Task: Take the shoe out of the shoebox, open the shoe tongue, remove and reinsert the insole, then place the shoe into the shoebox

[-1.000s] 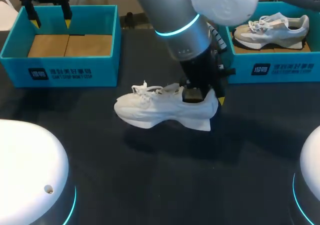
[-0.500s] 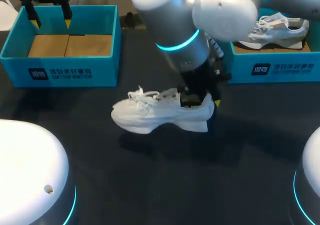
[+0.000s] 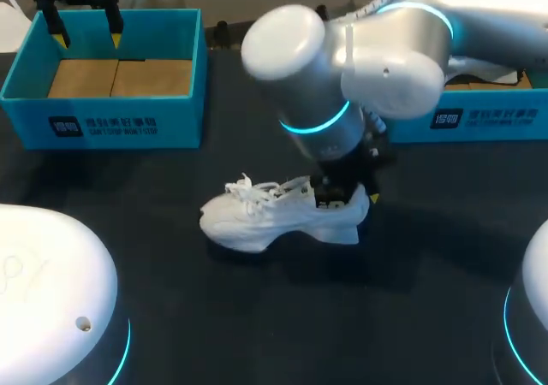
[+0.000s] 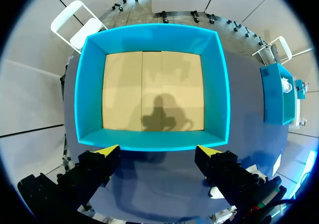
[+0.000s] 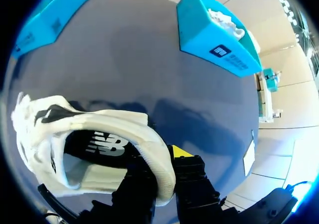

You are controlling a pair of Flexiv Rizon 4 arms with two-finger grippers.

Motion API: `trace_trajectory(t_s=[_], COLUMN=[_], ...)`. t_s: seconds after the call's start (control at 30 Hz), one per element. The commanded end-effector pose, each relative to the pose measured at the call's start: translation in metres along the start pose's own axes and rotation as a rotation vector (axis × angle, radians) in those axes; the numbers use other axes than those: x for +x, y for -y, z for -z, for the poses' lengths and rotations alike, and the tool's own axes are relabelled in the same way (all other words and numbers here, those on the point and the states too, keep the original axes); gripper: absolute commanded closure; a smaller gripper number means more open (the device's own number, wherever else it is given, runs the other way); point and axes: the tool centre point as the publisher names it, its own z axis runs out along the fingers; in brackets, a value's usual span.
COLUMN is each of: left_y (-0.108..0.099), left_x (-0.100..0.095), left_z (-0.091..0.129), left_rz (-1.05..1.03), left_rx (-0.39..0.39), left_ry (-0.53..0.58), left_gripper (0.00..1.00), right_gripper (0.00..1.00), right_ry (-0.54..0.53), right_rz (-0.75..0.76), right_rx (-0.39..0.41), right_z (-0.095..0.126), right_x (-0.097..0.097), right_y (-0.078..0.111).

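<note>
A white shoe [image 3: 272,216] hangs just above the dark table near the middle, toe to the left, laces loose. My right gripper [image 3: 344,198] comes down from my right arm onto its heel. In the right wrist view the gripper [image 5: 164,176] is shut on the shoe's [image 5: 94,134] heel collar, one finger inside the opening and one outside. The dark insole shows inside. My left gripper [image 3: 84,19] hangs at the far left over an empty blue shoebox [image 3: 184,103]. In the left wrist view it [image 4: 158,152] is open, with the box's [image 4: 149,31] cardboard floor below.
A second blue shoebox [image 3: 479,118] stands at the back right, mostly hidden by my right arm. It holds another pale shoe [image 5: 227,22]. Bare table lies in front of the white shoe and between the two boxes.
My right arm has swung and come down, bringing the shoe lower and nearer the table's front. The arm now hides most of the right box. The left arm has not moved.
</note>
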Motion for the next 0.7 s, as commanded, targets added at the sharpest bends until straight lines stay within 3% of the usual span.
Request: trace_trajectory(t_s=[0.03,0.7], left_y=[-0.001,-0.001], left_x=[0.0,0.0], left_z=[0.0,0.0], left_rz=[0.0,0.0], left_rx=[0.002,0.002], left_ry=[0.0,0.0], left_gripper=[0.0,0.0], right_gripper=[1.0,1.0], right_ry=[-0.01,-0.024], right_rz=[-0.005,0.017], right_rx=[0.003,-0.017], right_z=[-0.017,-0.054], right_x=[0.002,0.002], right_y=[-0.003,-0.015])
